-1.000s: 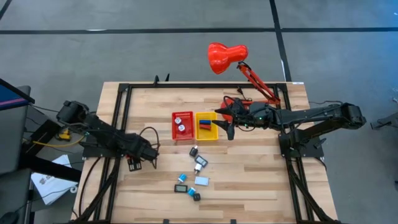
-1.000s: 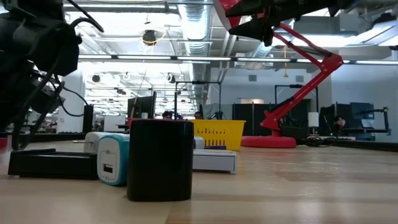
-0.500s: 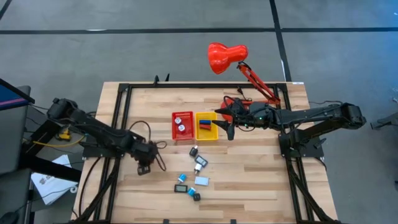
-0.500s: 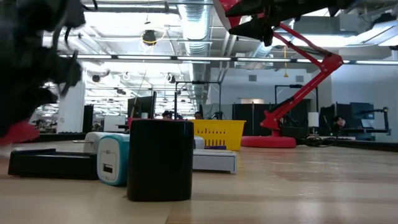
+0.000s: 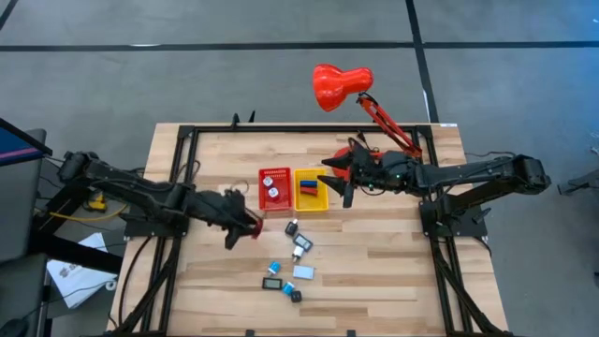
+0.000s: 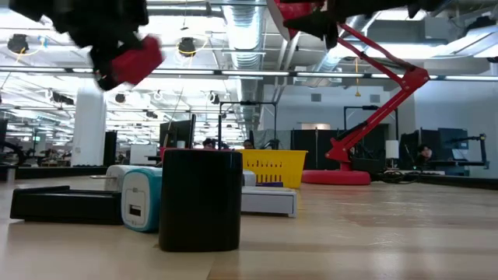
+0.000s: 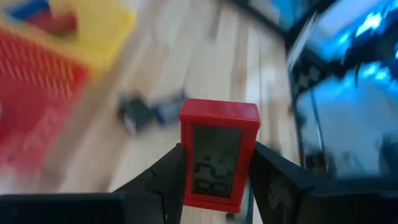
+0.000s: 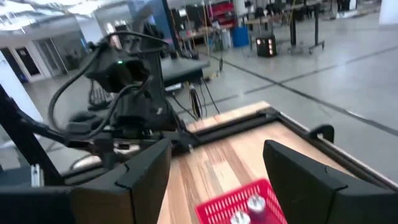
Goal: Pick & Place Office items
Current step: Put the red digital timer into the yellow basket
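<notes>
My left gripper (image 5: 245, 225) is shut on a small red item with a dark screen (image 7: 217, 155) and hangs above the table left of the item cluster; in the low view the red item (image 6: 128, 58) is high in the air. Several tiny office items (image 5: 290, 257) lie flat on the wood: a black cylinder (image 6: 201, 198), a light blue charger (image 6: 142, 198), a flat black piece (image 6: 62, 204) and a white piece (image 6: 268, 201). My right gripper (image 5: 337, 184) is open and empty, hovering beside the yellow bin (image 5: 312, 189); its own view looks past its fingers (image 8: 298, 168) at the red bin (image 8: 239, 202). My left gripper pinches the red item between its two fingers, which lie on the two long sides near its lower end (image 7: 186, 186). The screen face (image 7: 214, 158) is turned toward the wrist camera. The arm reaches in from the table's left, and the item is lifted clear of the table.
The red bin (image 5: 274, 188) and the yellow bin stand side by side at the table's middle, with pieces inside each. A big red desk lamp (image 5: 342, 86) stands at the far edge, its arm (image 5: 393, 131) standing beyond my right arm. Bare wood lies near the front and left.
My left gripper has risen from table height and swung toward the table's right, toward the bins, carrying the red item. The item was low at the table's left; now it hangs well clear of the wood.
</notes>
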